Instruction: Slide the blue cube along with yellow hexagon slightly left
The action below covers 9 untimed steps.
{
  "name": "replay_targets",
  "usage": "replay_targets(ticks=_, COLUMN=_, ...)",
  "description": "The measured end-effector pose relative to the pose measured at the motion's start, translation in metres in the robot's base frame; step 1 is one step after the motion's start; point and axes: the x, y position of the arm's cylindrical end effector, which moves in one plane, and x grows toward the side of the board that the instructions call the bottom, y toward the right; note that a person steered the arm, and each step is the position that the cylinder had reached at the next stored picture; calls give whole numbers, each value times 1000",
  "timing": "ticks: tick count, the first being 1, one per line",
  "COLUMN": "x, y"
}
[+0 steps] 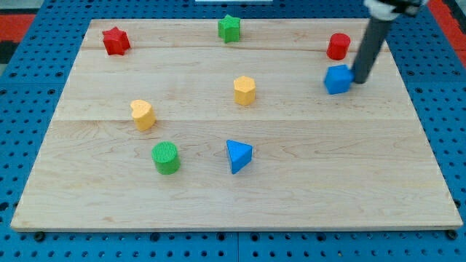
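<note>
The wooden board is carrying eight blocks and there is no container on it. My tip is resting just beside the blue cube, on its right side toward the view's right, seemingly touching it; the arm is ending in a plain rod with nothing to open or close. The blue cube is sitting near the board's right edge, below the red cylinder. The yellow hexagon is standing well apart to the view's left, near the centre. Bare wood is lying between them. Elsewhere are sitting a red star, green star, yellow heart, green cylinder and blue triangle.
</note>
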Motion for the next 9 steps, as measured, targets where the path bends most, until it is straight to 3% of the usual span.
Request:
replay_targets(ticks=1, x=22, y=-66)
replay_targets(ticks=3, x=-21, y=-25)
replay_targets(ticks=5, x=17, y=-102)
replay_targets(ticks=7, x=-30, y=-86)
replay_targets(ticks=9, x=18, y=-145)
